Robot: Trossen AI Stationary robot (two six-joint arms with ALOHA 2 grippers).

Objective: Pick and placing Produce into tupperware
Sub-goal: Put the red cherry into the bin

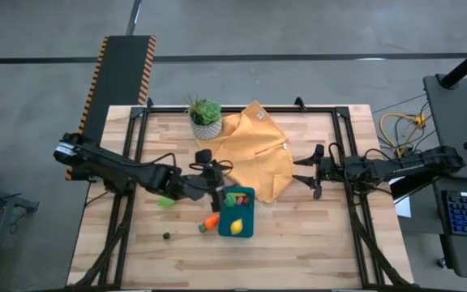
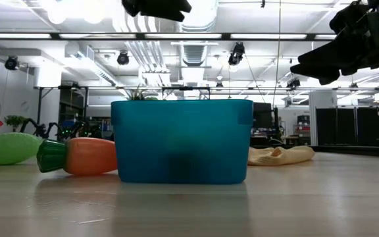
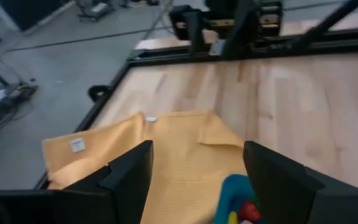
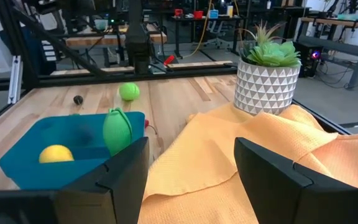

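- Left gripper (image 1: 219,191) hovers just above the teal tupperware's (image 1: 246,225) 11 o'clock corner, fingers (image 3: 129,171) partly open, holding nothing.
- Inside the tupperware: a yellow fruit (image 1: 236,227) and a red-and-green piece (image 1: 232,199).
- Orange carrot (image 1: 210,221) touches its 9 o'clock wall; lime fruit (image 1: 165,201) lies farther out.
- Right gripper (image 1: 308,171) waits at 2 o'clock, open and empty, by the yellow cloth (image 1: 258,154).

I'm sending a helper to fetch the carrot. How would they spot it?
Find the teal tupperware at the table's middle, beside the yellow cloth. The carrot lies on the wood against the container's outer wall, on the left arm's side. It's the only orange piece, with a green top.
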